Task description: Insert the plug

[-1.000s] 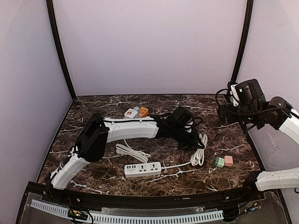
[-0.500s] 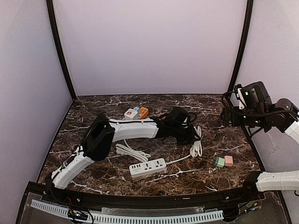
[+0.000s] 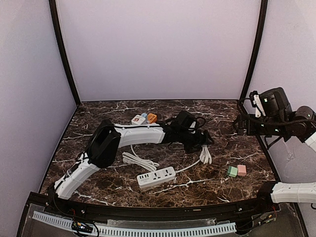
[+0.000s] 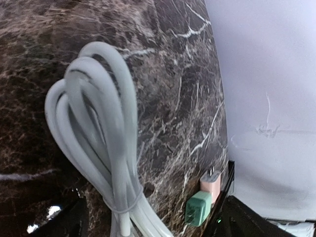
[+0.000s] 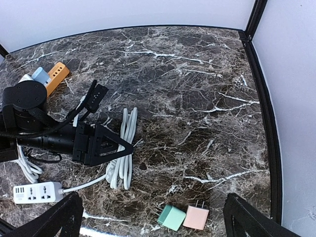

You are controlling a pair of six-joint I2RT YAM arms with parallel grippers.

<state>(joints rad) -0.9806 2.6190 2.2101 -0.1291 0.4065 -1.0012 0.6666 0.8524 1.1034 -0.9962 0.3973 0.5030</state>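
A green plug [image 3: 232, 171] and a pink plug [image 3: 241, 170] lie side by side near the table's right front; both also show in the right wrist view, green plug [image 5: 171, 217] and pink plug [image 5: 196, 217]. The white power strip [image 3: 156, 177] lies at front centre, its cord ending in a tied bundle [image 3: 205, 155]. My left gripper [image 3: 200, 140] hovers over that bundle [image 4: 98, 123] with its jaws open, and the cord lies loose between them. My right gripper [image 5: 154, 200] is open and empty, raised high at the right edge [image 3: 239, 126].
Three small adapters, white [image 3: 138, 119], blue [image 3: 144, 116] and orange [image 3: 151, 118], sit at the back left. Loose loops of white cord [image 3: 140, 160] lie under the left forearm. Black frame posts [image 3: 254, 49] stand at the back corners.
The left jaws have opened off the cord bundle. The bundle shifted slightly left and the power strip turned a little. The right gripper shifted slightly toward the front.
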